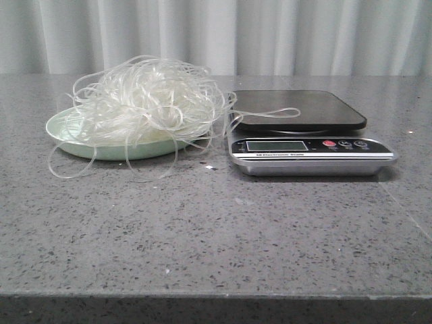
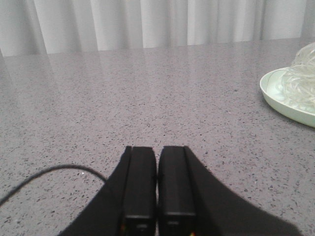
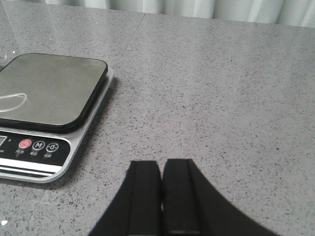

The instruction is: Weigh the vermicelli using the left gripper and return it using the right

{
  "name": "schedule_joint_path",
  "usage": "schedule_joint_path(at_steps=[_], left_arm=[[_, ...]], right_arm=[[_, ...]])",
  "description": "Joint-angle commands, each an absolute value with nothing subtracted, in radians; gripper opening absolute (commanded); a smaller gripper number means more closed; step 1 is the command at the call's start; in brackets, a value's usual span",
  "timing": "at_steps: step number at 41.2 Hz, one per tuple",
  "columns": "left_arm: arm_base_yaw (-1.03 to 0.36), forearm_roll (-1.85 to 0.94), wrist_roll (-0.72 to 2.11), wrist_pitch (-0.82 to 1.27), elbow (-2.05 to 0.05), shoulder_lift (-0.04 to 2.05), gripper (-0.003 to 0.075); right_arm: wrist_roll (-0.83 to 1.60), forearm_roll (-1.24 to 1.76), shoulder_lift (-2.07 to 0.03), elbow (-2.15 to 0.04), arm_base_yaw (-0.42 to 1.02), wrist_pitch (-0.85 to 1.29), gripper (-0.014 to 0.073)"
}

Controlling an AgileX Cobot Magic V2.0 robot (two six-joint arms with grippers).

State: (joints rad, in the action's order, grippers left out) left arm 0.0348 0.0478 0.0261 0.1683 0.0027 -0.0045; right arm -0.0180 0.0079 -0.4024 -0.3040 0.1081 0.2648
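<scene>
Front: the vermicelli [image 1: 145, 101] heaps on the plate [image 1: 61, 128] left of the scale [image 1: 307, 135], marked "Electronic Scale"; one loop lies across its platform. Left wrist: my left gripper [image 2: 157, 184] is closed, empty. Right wrist: my right gripper [image 3: 162, 194] likewise, near the scale.

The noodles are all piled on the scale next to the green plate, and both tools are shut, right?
Not quite. The noodles are piled on the plate; only one stray loop reaches onto the scale, as the front view shows. Both the left tool and the right tool are shut.
</scene>
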Motion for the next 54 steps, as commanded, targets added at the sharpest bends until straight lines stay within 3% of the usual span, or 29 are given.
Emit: schedule_joint_path(at_steps=[1, 29, 38, 48, 54], left_arm=[[0.032, 0.039, 0.027, 0.088, 0.011, -0.026, 0.0137], [0.032, 0.039, 0.027, 0.088, 0.011, -0.026, 0.0137], [0.032, 0.039, 0.027, 0.088, 0.011, -0.025, 0.0137], [0.032, 0.039, 0.027, 0.088, 0.011, -0.025, 0.0137], [0.032, 0.039, 0.027, 0.088, 0.011, -0.025, 0.0137]], right_arm=[[-0.017, -0.007, -0.406, -0.334, 0.1, 0.182, 0.015], [-0.017, -0.007, -0.394, -0.333, 0.1, 0.177, 0.015], [-0.017, -0.009, -0.261, -0.248, 0.036, 0.152, 0.015], [-0.018, 0.027, -0.07, 0.027, 0.017, -0.071, 0.015], [-0.018, 0.017, 0.031, 0.02, 0.017, 0.044, 0.015]])
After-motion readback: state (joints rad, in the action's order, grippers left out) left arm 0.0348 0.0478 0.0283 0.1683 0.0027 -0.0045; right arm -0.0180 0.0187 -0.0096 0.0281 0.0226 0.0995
